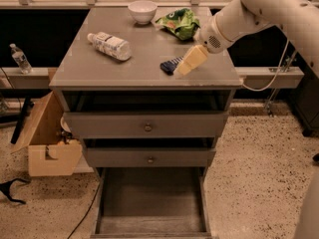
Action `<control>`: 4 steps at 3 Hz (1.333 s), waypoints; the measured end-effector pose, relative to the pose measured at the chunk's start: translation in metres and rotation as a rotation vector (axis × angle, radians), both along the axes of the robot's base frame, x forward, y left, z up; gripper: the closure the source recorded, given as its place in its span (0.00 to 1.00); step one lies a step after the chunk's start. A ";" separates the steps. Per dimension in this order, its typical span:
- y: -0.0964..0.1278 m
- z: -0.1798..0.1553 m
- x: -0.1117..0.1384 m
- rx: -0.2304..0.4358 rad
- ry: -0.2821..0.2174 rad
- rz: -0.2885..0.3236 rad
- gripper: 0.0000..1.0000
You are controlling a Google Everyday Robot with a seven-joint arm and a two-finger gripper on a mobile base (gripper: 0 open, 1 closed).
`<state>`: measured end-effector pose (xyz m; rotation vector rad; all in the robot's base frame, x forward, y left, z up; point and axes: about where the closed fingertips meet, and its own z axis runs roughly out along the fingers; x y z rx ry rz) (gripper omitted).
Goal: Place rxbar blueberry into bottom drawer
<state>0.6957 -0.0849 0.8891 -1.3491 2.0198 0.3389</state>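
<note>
The rxbar blueberry, a flat dark navy bar, lies on the grey cabinet top right of centre. My gripper hangs from the white arm coming in from the upper right. Its cream-coloured fingers sit over the bar's right end and hide part of it. The bottom drawer is pulled out at the foot of the cabinet, with a bare grey floor.
A clear plastic bottle with a white label lies on the left of the top. A white bowl and a green snack bag sit at the back. Two upper drawers with knobs stand slightly ajar. A cardboard box is at the left.
</note>
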 end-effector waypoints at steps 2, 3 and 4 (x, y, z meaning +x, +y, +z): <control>0.003 -0.005 0.006 0.023 -0.006 -0.038 0.00; 0.006 -0.012 0.026 0.015 0.007 -0.129 0.00; 0.008 -0.028 0.046 0.024 0.050 -0.253 0.00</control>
